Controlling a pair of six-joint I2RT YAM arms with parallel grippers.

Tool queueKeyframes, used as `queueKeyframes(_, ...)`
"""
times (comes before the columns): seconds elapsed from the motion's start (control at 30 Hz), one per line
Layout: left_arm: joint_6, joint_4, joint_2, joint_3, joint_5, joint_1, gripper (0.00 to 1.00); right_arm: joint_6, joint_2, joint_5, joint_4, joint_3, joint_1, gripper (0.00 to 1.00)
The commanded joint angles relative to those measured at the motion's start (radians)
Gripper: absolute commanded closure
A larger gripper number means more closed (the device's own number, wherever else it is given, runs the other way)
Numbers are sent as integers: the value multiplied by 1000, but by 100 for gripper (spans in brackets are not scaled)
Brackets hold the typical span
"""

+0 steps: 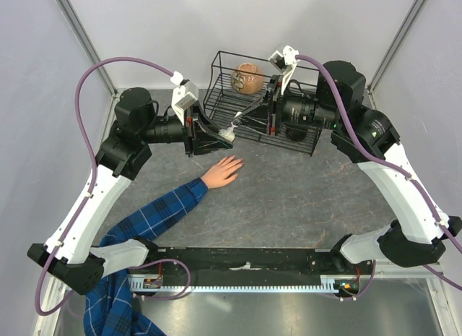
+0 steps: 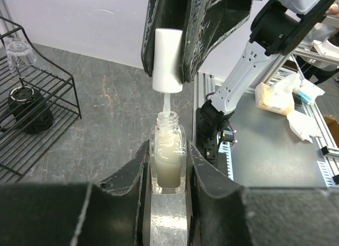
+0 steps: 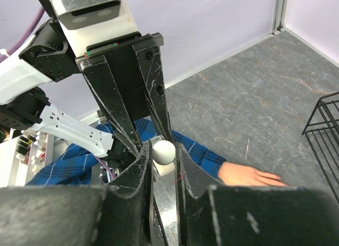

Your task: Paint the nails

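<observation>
Left pincer (image 2: pixel 168 151): clamped on the bottle (image 2: pixel 168 172), held upright above the counter (image 1: pixel 303 199).
Right pincer (image 3: pixel 162 153): gripping the cap (image 2: pixel 168 60) — its stem reaches down to the open neck.
Nails (image 1: pixel 239 162): on the hand (image 1: pixel 222 172) — flat on the counter, far below both pincers, fingers toward the rack (image 1: pixel 224 90).

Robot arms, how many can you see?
2. The left arm is on the left, holding the bottle; the right arm is on the right, holding the cap.
</observation>
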Motion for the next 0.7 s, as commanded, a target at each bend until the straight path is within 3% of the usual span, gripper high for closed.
queueKeyframes(0.0, 48, 2, -25, 4, -25, -2, 98, 0, -37, 7, 28, -5, -12, 100)
queueKeyframes(0.33, 70, 2, -47, 4, -74, -4, 98, 14, -55, 61, 29, -10, -16, 100)
queueKeyframes(0.53, 104, 3, -85, -11, -204, -2, 98, 58, -89, 243, 60, -60, -19, 100)
queueKeyframes(0.67, 124, 5, -128, -21, -388, -2, 98, 138, -158, 388, 164, -238, -22, 100)
